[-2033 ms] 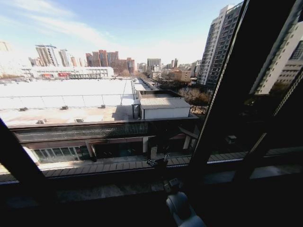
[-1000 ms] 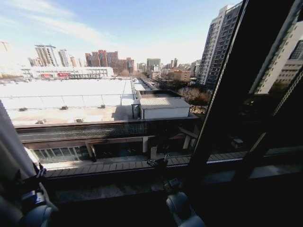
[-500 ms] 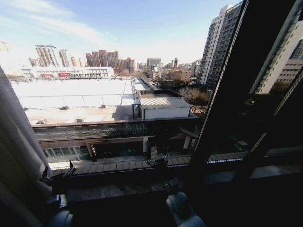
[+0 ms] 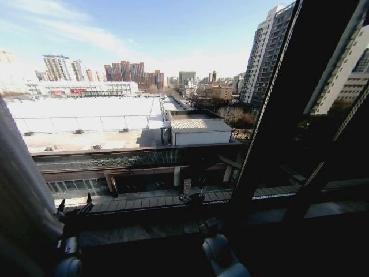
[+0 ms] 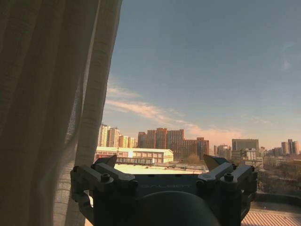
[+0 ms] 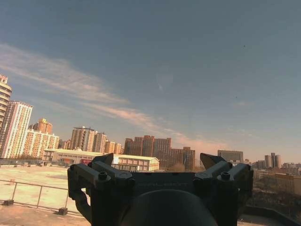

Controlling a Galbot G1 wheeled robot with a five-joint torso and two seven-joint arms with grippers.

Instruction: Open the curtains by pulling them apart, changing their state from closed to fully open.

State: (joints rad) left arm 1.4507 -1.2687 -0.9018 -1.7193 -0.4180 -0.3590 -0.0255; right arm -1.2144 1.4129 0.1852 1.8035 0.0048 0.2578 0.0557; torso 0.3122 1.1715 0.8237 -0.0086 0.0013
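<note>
Curtains (image 4: 20,190) sat bunched at the robot's far left in head view, sheer cream pleats hanging down past the window frame (image 4: 271,115); most of the glass was bare, so the job read as nearly or fully done on this side, imo. Left gripper (image 4: 74,205) was low by the sill, just beside the fabric edge, fingers spread w/ nothing between them; left wrist view showed the same, the pleats hanging beside one finger (image 5: 106,162), not pinched, prob. because the panel was already at its end of travel. Right gripper (image 4: 195,197) was near the sill at centre, pointing out the window; fingers apart, holding nothing; it looked idle.
</note>
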